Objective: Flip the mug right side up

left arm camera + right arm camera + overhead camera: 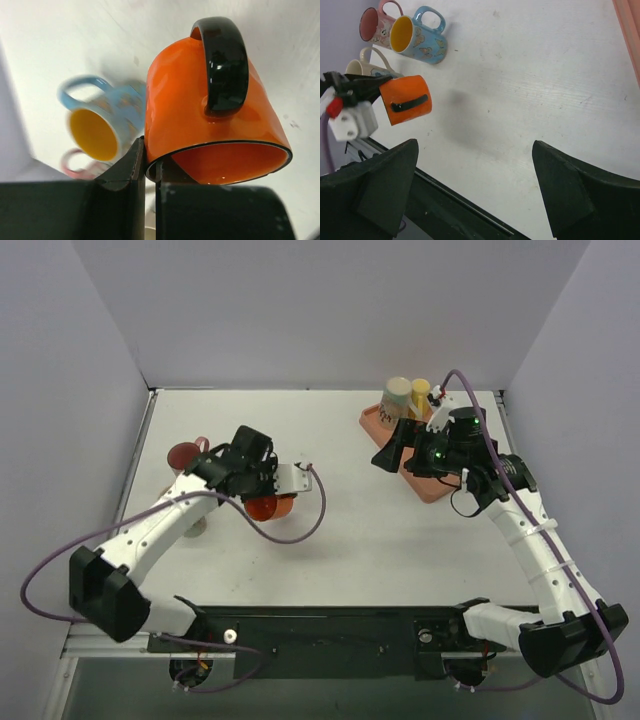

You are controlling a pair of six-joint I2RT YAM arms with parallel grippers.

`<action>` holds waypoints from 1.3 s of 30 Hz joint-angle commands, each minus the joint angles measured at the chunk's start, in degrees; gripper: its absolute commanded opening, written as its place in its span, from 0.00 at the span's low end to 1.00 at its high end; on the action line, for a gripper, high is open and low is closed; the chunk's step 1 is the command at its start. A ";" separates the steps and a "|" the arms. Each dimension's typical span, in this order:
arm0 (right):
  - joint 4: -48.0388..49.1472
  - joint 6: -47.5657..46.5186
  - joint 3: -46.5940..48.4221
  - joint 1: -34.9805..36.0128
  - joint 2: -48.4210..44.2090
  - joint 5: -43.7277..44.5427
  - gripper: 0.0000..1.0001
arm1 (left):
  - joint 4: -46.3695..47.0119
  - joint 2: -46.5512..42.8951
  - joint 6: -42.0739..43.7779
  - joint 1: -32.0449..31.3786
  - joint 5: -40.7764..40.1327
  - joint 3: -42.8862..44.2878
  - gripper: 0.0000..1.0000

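Observation:
The orange mug with a black handle hangs above the table left of centre. My left gripper is shut on its rim. In the left wrist view one finger presses the mug's outer wall and the other sits inside the mouth, which faces the camera. From the right wrist view the mug lies tilted on its side in the air, handle toward that camera. My right gripper stands open and holds nothing, well right of the mug, over bare table.
Three other mugs lie at the left edge: blue with yellow inside, pink, and cream. A pink tray with cups stands at the back right, by the right arm.

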 commanded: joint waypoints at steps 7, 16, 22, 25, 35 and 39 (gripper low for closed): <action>-2.01 -3.24 0.55 0.24 0.48 1.40 0.92 | -23.66 15.10 -14.70 19.57 6.04 10.90 0.00; -2.36 -5.08 -0.86 -0.02 -0.32 3.15 0.93 | -25.04 22.83 -17.86 19.66 -1.00 12.64 0.00; -2.54 -5.87 -0.78 0.06 0.47 3.59 0.93 | -26.47 28.11 -19.27 19.66 -4.09 14.05 0.00; -2.45 -7.28 -0.60 -0.11 0.91 4.20 0.93 | -25.94 28.82 -19.88 19.66 -4.26 15.11 0.14; 1.76 -40.36 1.06 -6.17 8.54 15.46 0.99 | -26.82 25.22 -17.43 19.66 -2.33 20.90 0.52; 6.42 -49.63 7.46 -12.48 17.40 5.11 0.97 | -29.19 22.41 -15.93 19.66 0.56 23.89 0.52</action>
